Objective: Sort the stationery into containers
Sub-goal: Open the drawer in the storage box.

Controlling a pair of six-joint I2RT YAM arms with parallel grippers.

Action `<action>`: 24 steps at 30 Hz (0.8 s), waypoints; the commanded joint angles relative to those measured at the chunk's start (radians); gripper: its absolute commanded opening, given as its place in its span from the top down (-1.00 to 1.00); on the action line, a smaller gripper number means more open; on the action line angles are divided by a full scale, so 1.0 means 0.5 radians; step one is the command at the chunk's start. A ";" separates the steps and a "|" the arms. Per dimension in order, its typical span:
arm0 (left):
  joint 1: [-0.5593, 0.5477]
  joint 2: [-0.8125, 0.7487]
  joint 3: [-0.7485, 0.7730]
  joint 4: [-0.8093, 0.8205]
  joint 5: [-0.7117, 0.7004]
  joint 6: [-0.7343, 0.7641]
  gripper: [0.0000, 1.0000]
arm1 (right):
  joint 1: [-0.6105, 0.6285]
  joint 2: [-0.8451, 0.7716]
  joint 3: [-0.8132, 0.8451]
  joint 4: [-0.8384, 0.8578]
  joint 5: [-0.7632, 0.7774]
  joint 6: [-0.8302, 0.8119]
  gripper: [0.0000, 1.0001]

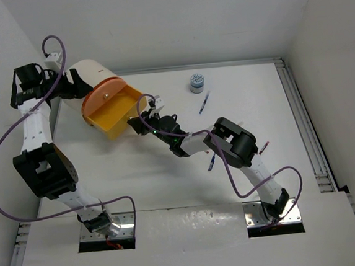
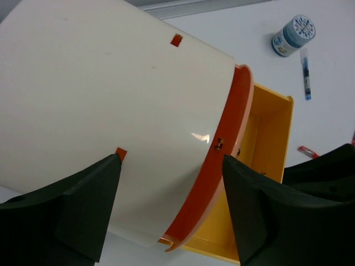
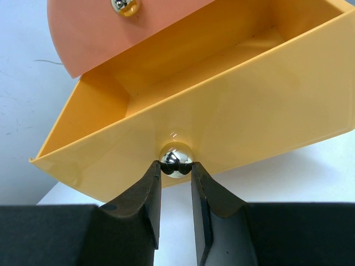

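One cream-white container (image 1: 88, 75) is lying on its side, long axis slanting far-left to near-right, its yellow drawer (image 1: 115, 116) facing near-right. The left gripper (image 2: 171, 160) is at its wall with empty, wide-spread jaws; the right gripper (image 3: 176, 172) is pinching the drawer's chrome knob (image 3: 176, 159). Right of the container are lying one blue-and-white tub (image 1: 197, 82), a blue pen (image 1: 204, 102), a second blue pen (image 1: 212, 161) and one red pen (image 1: 265, 146).

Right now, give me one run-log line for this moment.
left gripper: open at container | right gripper: shut on drawer knob | drawer: open | pens: on table
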 commanded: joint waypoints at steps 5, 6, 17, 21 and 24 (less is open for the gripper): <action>-0.188 -0.032 0.164 -0.423 -0.072 0.489 -0.72 | -0.003 -0.069 -0.001 0.060 -0.044 -0.026 1.00; -0.195 -0.029 0.170 -0.435 -0.072 0.510 -0.74 | 0.000 -0.072 -0.002 0.057 -0.044 -0.029 1.00; -0.235 0.134 0.354 -0.625 -0.030 0.643 -0.81 | -0.003 -0.048 0.029 0.048 -0.044 -0.038 1.00; -0.241 0.134 0.314 -0.583 -0.063 0.615 -0.80 | 0.000 -0.041 0.035 0.045 -0.047 -0.035 1.00; -0.238 0.137 0.293 -0.537 -0.115 0.575 -0.69 | 0.000 -0.035 0.038 0.042 -0.047 -0.032 1.00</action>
